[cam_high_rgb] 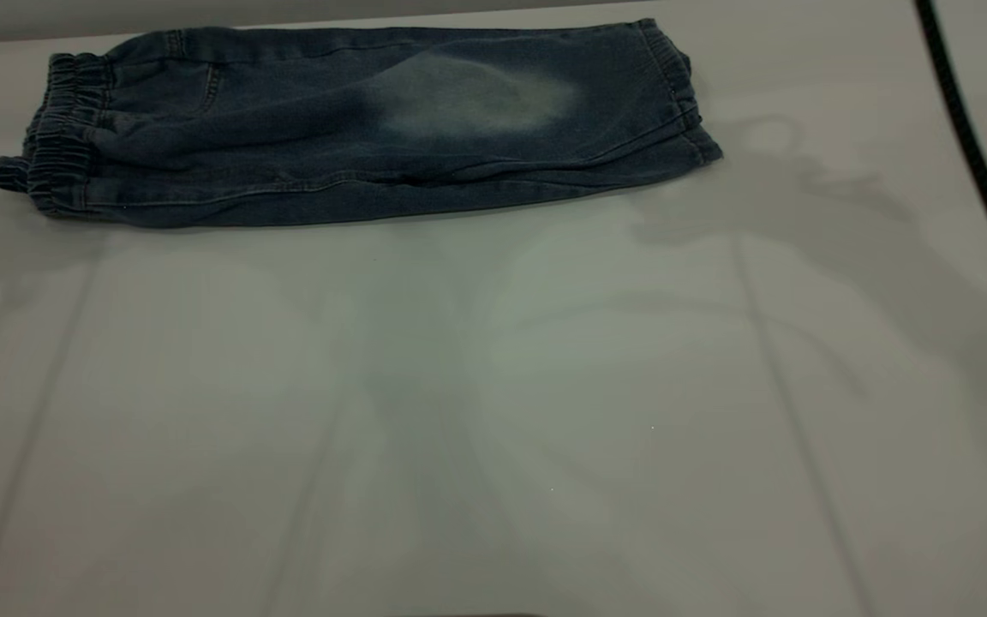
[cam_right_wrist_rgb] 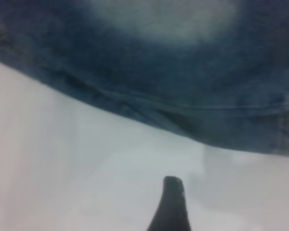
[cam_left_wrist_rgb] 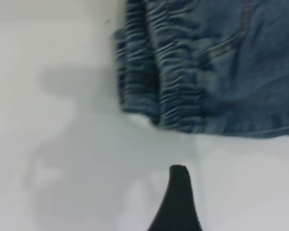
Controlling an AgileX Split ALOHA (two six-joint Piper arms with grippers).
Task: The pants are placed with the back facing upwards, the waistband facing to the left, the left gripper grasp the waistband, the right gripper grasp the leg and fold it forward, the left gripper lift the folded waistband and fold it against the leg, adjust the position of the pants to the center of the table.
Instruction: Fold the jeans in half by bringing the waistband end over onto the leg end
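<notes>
**Mia:** Where are the pants (cam_high_rgb: 356, 128) now?

**Ben:** They lie flat at the far edge of the table (cam_high_rgb: 493, 411), more to the left side. They look already folded longways, one leg over the other. The leg (cam_high_rgb: 476, 103) with the pale patch is on top. The waistband (cam_high_rgb: 61, 137) is the bunched-up end on the left, and the hems are on the right.

**Mia:** So which step is it?

**Ben:** It seems the first fold is done. The next part would be the left claw taking the waistband and laying it over toward the hems. After that, the pants need to go to the middle of the table.

**Mia:** Is the left gripper (cam_left_wrist_rgb: 178, 202) holding anything?

**Ben:** No. In its own camera only one black finger tip shows, just short of the waistband and not touching it. Wide or narrow, nobody can tell from that.

**Mia:** And the right gripper (cam_right_wrist_rgb: 171, 204)?

**Ben:** Same thing. One dark tip shows over bare table, close to the long edge of the leg, holding nothing. Its opening cannot be seen either.

**Mia:** What does the next move need?

**Ben:** The left claw should reach forward, pinch both layers of the waistband together, then lift and carry them across without letting the layers slide apart.
</notes>
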